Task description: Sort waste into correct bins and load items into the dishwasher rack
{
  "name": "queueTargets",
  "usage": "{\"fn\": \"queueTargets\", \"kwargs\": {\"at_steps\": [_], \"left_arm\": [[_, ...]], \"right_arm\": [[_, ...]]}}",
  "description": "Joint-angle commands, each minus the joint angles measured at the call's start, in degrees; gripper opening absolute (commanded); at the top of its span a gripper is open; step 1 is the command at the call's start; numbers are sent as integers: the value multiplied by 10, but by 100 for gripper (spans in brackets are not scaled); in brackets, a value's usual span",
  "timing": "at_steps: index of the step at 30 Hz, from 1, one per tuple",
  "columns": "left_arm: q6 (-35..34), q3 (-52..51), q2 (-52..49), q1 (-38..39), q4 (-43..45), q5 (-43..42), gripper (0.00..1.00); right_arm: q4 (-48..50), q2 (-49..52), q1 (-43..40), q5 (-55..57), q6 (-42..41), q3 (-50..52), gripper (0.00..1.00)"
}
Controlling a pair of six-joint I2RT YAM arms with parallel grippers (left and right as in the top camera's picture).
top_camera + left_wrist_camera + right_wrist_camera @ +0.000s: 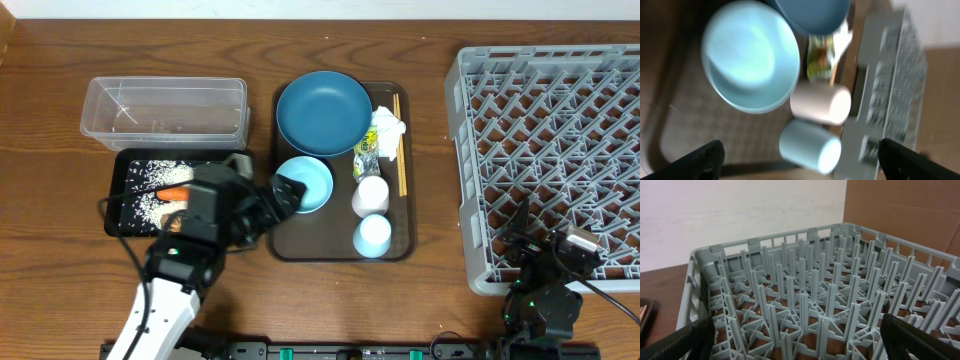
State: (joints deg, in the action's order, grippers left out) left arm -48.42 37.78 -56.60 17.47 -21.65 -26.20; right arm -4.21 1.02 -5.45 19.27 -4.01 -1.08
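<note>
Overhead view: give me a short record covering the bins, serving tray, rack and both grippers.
black tray: holds rice and carrot
clear tub: no waste visible inside
serving tray: plate, bowl, white cup, pale-blue cup, chopsticks, wrapper, tissue
rack: no dishes loaded
left gripper: open, at the bowl's left rim
right gripper: open, at the rack's near edge

White rice (pixel 150 176) and an orange carrot (pixel 176 193) lie in the black tray (pixel 124 161), beside the clear tub (pixel 165 112). The dark-blue plate (pixel 324 112), light-blue bowl (pixel 314 180), two pale cups (pixel 370 196) and chopsticks (pixel 400 145) sit left of the grey rack (pixel 550 150).
</note>
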Motion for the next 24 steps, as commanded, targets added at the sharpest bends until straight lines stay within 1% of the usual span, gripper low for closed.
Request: {"fn": "queueTargets", "kwargs": {"at_steps": [1,4,12,15,20,22,24], "left_arm": [[28,-3,-2,47,-2,58,98],[28,-3,-2,82,-2,94,98],[28,-3,-2,156,-4,126,98],[28,-2,-2,185,-18,168,98],[27,28,-2,215,-93,254,98],[27,52,-2,218,-135,289,98],[11,80,-2,218,-190,336,98]], "right_arm": [[-7,-1,-2,-2,2,-3,99],[-7,-1,-2,-2,2,-3,99],[-7,-1,-2,-2,2,-3,99],[-7,-1,-2,-2,2,-3,99],[-7,-1,-2,-2,2,-3,99],[-7,-1,-2,-2,2,-3,99],[-7,-1,-2,-2,2,-3,99]]}}
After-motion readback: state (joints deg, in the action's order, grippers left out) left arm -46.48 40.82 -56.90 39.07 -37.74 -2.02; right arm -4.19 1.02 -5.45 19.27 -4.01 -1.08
